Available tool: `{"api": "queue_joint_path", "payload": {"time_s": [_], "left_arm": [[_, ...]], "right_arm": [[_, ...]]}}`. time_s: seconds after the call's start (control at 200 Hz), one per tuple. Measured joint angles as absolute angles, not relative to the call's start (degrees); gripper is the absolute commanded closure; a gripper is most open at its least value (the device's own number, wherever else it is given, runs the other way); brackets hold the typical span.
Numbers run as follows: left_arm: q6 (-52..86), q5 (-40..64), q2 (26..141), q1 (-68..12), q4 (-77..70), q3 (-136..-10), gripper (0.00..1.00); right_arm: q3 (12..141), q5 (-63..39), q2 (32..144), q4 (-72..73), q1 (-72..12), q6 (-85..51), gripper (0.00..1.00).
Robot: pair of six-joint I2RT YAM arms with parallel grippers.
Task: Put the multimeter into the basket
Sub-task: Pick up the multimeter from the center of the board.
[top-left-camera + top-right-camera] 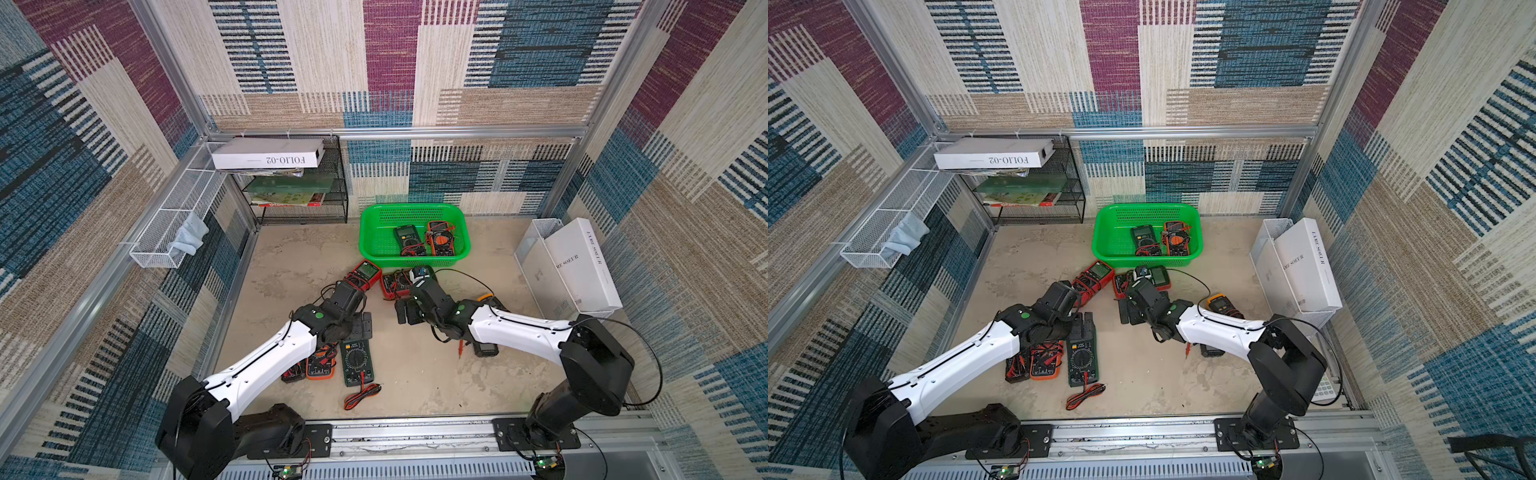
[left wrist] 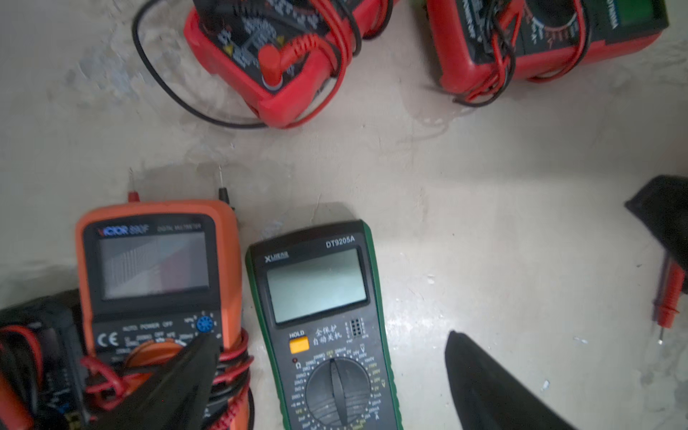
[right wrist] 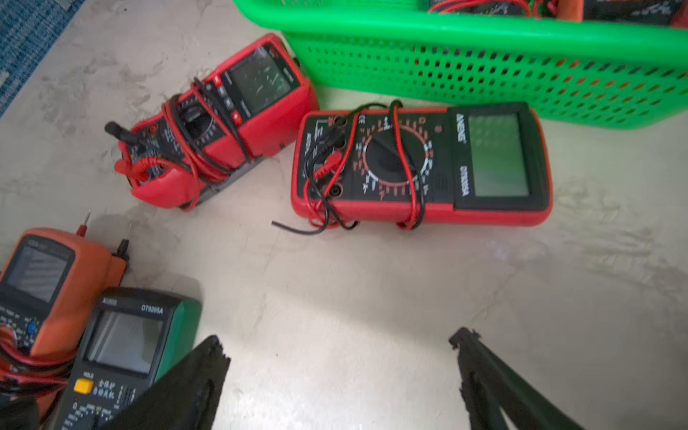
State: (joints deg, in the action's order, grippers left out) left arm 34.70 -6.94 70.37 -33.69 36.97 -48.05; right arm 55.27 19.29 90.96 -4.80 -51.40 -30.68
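I am seeing the basket (image 1: 366, 237) standing at the far side of the table (image 1: 424, 374). A dark multimeter (image 1: 409, 237) and an orange multimeter (image 1: 441, 241) are lying inside it. A tilted red multimeter (image 3: 223, 123) and a flat red multimeter (image 3: 420, 167) are lying just in front of it. My left gripper (image 2: 331, 338) is hanging wide open over the green multimeter (image 2: 316, 283), holding nothing. My right gripper (image 3: 338, 338) is hanging wide open near the flat red multimeter, holding nothing.

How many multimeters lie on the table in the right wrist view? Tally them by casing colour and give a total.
Red: 2, the ANENG multimeter and the other red multimeter
Orange: 1, the Victor multimeter
Green: 1, the DT9205A multimeter
Total: 4
The dark shape at the frame edge is too cut off to count.
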Motion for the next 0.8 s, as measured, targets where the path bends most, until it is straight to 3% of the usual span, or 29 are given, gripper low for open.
{"api": "queue_joint_path", "payload": {"time_s": [0.336, 0.801], "left_arm": [[44.84, -4.82, 67.44, -37.54, 37.36, -40.88, 0.0], [51.7, -7.9, 73.3, -42.78, 34.09, -39.68, 0.0]], "right_arm": [[44.8, 20.95, 83.64, -4.03, -53.19, -37.47, 0.0], [43.07, 22.02, 80.62, -3.55, -53.17, -38.22, 0.01]]}}
